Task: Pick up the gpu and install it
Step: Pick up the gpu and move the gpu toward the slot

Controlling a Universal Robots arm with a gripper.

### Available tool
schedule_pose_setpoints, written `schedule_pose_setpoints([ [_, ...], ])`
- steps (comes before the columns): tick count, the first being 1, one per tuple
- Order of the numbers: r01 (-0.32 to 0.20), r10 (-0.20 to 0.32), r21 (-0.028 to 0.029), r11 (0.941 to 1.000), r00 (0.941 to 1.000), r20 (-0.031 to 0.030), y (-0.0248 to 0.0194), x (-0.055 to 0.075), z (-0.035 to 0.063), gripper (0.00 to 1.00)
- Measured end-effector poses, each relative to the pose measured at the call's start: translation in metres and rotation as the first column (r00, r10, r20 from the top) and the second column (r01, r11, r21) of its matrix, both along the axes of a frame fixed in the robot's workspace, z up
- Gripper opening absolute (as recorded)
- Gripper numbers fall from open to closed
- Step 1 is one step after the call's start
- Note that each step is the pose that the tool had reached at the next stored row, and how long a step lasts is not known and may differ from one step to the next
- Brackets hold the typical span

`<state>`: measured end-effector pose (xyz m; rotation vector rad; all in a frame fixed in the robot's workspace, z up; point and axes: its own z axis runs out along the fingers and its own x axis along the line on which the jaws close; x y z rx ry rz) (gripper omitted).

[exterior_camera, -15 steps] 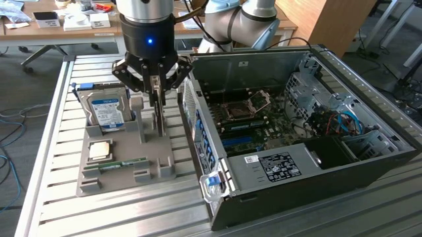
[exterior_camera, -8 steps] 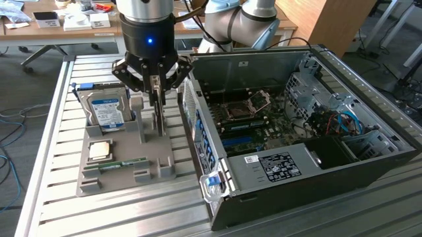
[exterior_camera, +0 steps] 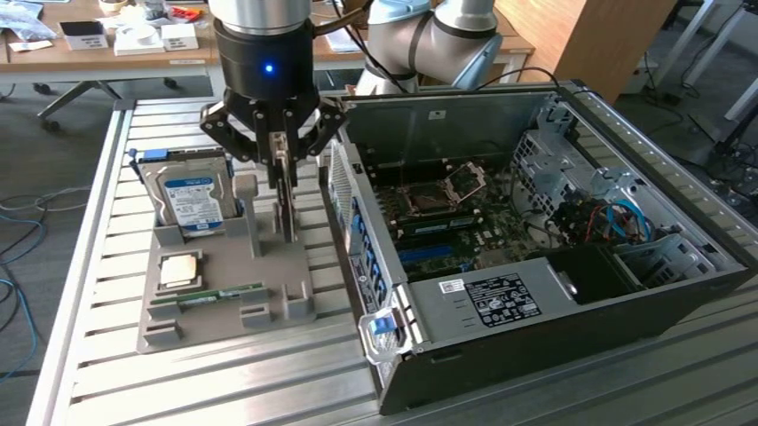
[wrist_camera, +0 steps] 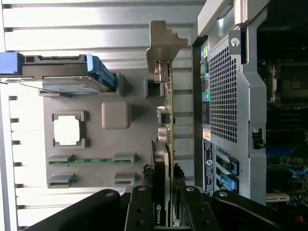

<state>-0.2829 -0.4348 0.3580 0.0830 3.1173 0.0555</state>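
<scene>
Hanging the gripper [exterior_camera: 282, 177] straight down, jaws standing about a third apart and pinching the graphics card [exterior_camera: 288, 217] between them. Pressing the fingers [wrist_camera: 142, 204] against the two broad faces, one per face, high on the card over its dark fan part. Sitting the card directly under the gripper, reaching down from between the fingertips toward the grey holder [exterior_camera: 225, 312], lower edge lifted clear of it.

Standing the card upright on a long edge, showing blade-thin in the exterior view. Running its long axis level with the table, parallel to the perforated back panel of the computer case [exterior_camera: 663, 275]. Turning one face toward the case and the other toward the hard drive [exterior_camera: 195, 202]. Pointing the metal bracket [wrist_camera: 163, 38] end away from the fingers, reaching past the holder's edge.

Going outward from the gripper: standing the hard drive upright in the holder, near the card on the side away from the case. Lying a square processor [exterior_camera: 180, 268] and a narrow green memory stick [exterior_camera: 225, 292] flat in the holder, farther from the gripper than the drive. Lying the case on its side just beside the gripper, open side up, showing the motherboard [exterior_camera: 456, 213]. Carrying it all on a slatted metal table [exterior_camera: 106, 373].
</scene>
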Motion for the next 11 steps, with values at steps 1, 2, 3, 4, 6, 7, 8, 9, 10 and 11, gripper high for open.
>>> schedule_pose_setpoints([
  [1,0.0,0.0,0.0,1.0,1.0,0.0,0.0,0.0,0.0002,0.27],
  [2,0.0,0.0,-0.0001,1.0,1.0,-0.0002,0.0,0.0,0.0005,0.27],
  [3,0.0,0.0,0.0,1.0,1.0,-0.0001,0.0,0.0,0.0006,0.27],
  [4,0.0,0.0,0.0,1.0,1.0,-0.0002,0.0,0.0,0.0009,0.27],
  [6,0.0,0.0,-0.0002,1.0,1.0,-0.0003,0.0,0.0,0.0018,0.27],
  [7,0.0,0.0,-0.0002,1.0,1.0,-0.0003,0.0,0.0,0.0025,0.27],
  [8,0.0,0.0,-0.0002,1.0,1.0,-0.0003,0.0,0.0,0.0034,0.27],
  [9,0.0,0.0,-0.0001,1.0,1.0,-0.0002,0.0,0.0,0.0045,0.27],
  [10,0.0,0.0,-0.0001,1.0,1.0,-0.0002,0.0,0.0,0.0057,0.27],
  [11,0.0,0.0,-0.0001,1.0,1.0,-0.0002,0.0,0.0,0.007,0.27],
])
